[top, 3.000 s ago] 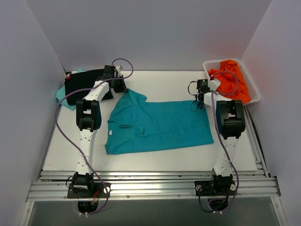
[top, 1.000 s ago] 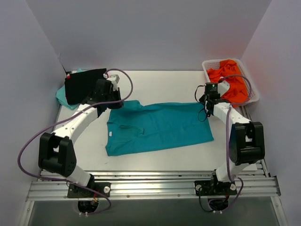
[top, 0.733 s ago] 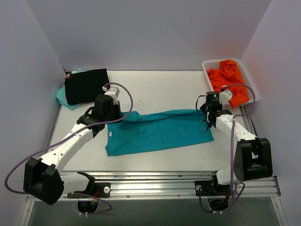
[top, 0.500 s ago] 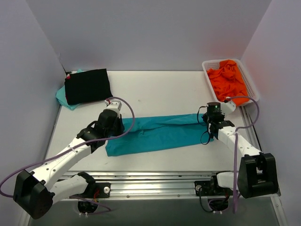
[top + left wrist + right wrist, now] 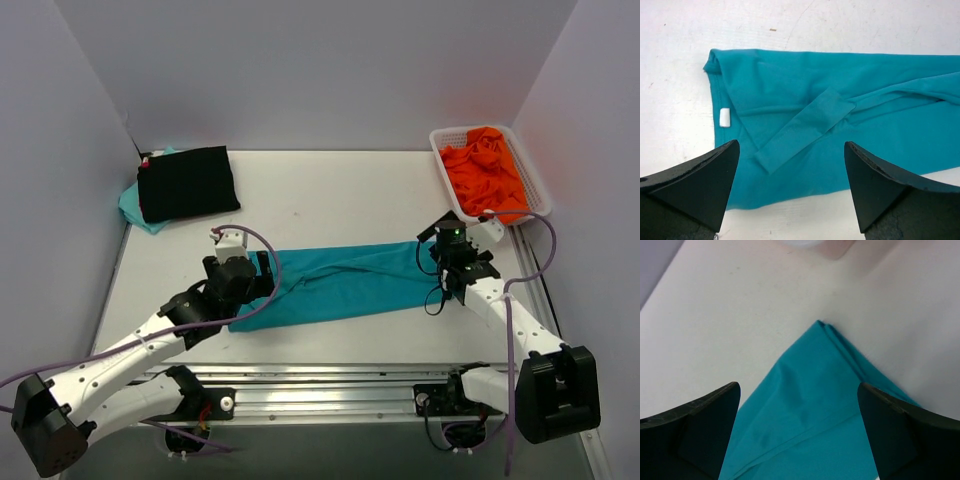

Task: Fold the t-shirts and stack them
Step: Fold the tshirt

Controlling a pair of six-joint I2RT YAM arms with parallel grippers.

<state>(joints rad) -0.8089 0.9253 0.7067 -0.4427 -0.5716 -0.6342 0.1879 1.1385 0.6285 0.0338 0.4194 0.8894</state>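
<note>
- Both grippers, left gripper (image 5: 790, 192) and right gripper (image 5: 799, 437), now spread wide, having released the teal t-shirt (image 5: 345, 283), folded lengthwise mid-table.
- White neck tag (image 5: 724, 117) (unreadable).

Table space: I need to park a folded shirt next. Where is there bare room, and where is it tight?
Bare table runs between the black shirt and the basket, behind the teal shirt. A narrower strip lies in front of the teal shirt. The shirt's two ends are crowded by the left tool and right tool.
</note>
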